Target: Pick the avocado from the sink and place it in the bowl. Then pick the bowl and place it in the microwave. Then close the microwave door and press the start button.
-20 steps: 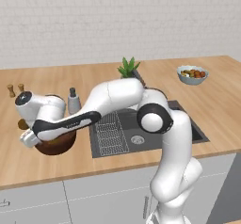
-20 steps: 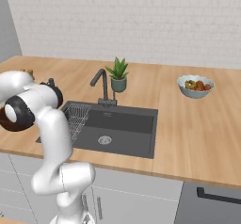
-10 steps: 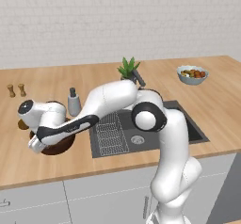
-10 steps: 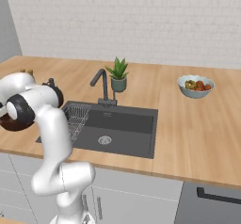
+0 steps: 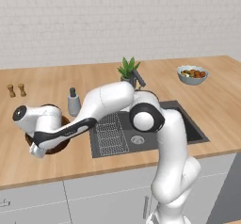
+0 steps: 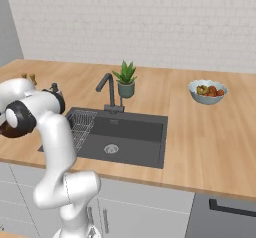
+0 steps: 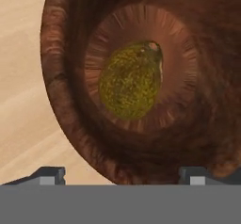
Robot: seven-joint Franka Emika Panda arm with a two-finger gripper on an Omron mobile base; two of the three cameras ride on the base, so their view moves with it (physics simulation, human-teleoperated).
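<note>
The avocado (image 7: 131, 79) lies on the bottom of the bowl (image 7: 61, 110), left of the sink (image 5: 186, 129). The gripper (image 7: 121, 175) hovers above the bowl with fingers apart, holding nothing, probably ready to grasp the rim.

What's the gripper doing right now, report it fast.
Gripper: open, holding nothing, fingertips spread above the bowl with the avocado lying loose on its bottom.

I see a long wooden counter (image 5: 221, 105), dark sink (image 6: 125, 132) set into it, wooden bowl (image 5: 59, 145) left of the sink, soap bottle (image 5: 73, 102), two small shakers (image 5: 15, 90), potted plant (image 6: 125, 79), pale fruit bowl (image 6: 207, 91) far right.
</note>
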